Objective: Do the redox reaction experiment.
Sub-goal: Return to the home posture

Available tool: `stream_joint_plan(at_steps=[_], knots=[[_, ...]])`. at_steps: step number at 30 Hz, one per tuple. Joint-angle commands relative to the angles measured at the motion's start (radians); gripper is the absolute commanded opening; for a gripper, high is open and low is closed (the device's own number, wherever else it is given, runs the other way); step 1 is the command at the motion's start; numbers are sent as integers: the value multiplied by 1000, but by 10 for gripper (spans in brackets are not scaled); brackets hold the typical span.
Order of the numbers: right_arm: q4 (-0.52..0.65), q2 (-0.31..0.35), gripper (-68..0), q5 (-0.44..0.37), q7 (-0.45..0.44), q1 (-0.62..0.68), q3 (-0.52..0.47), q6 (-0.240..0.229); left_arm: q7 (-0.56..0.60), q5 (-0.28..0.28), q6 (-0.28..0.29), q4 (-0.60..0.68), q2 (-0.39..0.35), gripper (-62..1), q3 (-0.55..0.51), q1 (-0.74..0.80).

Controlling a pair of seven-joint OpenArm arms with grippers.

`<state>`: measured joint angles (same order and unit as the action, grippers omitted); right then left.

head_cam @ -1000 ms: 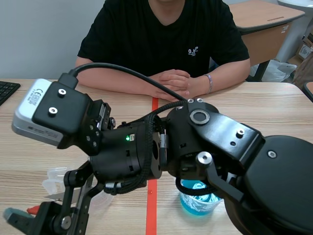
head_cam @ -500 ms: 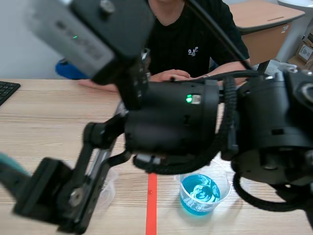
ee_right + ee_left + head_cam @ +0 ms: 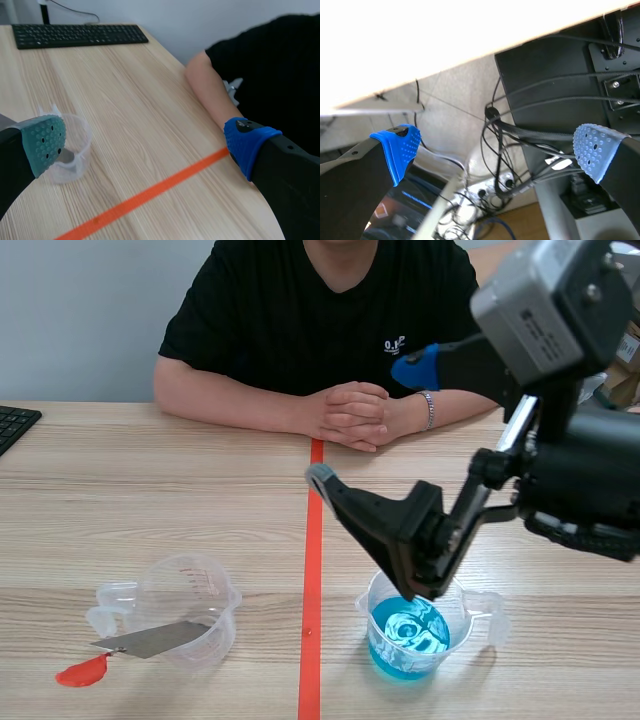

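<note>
I see a clear plastic cup (image 3: 190,592) standing upright, left of the tape line (image 3: 313,540); a spatula (image 3: 150,640) leans in it, grey blade inside, red handle end sticking out over the rim; right of the line, well apart, a second clear cup (image 3: 488,620) stands upright, holding blue liquid (image 3: 405,632) low down.

SURFACE: light wooden table (image 3: 150,510) | LEFT: clear cup (image 3: 190,590), spatula (image 3: 140,642) blade in it, red handle sticking out over rim | RIGHT: blue-liquid cup (image 3: 408,635) | FAR LEFT: black keyboard (image 3: 12,425) | FAR EDGE: person's clasped hands (image 3: 350,412)
</note>
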<state>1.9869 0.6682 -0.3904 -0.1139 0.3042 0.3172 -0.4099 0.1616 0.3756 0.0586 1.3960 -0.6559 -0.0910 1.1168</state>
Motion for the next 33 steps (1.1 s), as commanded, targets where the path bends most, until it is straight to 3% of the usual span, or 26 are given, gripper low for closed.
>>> stream_joint_plan(at_steps=[1,6,9,12,17,21,27,33], knots=[[24,5,4,-8,-16,43,-36,6,7,3,10,21,-29,14,1,8],[93,5,4,-8,-17,226,-187,29,16,62,16,45,-132,14,1,8],[140,4,4,-13,-17,321,-256,37,32,66,19,63,-183,14,1,5],[176,-2,4,-19,-17,410,-314,51,31,97,49,79,-238,14,1,-4],[205,-47,4,-18,-19,510,-377,51,29,124,121,116,-345,14,0,-19],[207,-59,4,-18,-9,533,-390,51,31,175,137,121,-410,14,-1,-70],[207,-59,4,-14,74,527,-391,51,29,194,165,148,-439,14,-5,-163],[207,-60,4,-14,97,527,-391,51,29,209,219,199,-404,14,-30,-262]])
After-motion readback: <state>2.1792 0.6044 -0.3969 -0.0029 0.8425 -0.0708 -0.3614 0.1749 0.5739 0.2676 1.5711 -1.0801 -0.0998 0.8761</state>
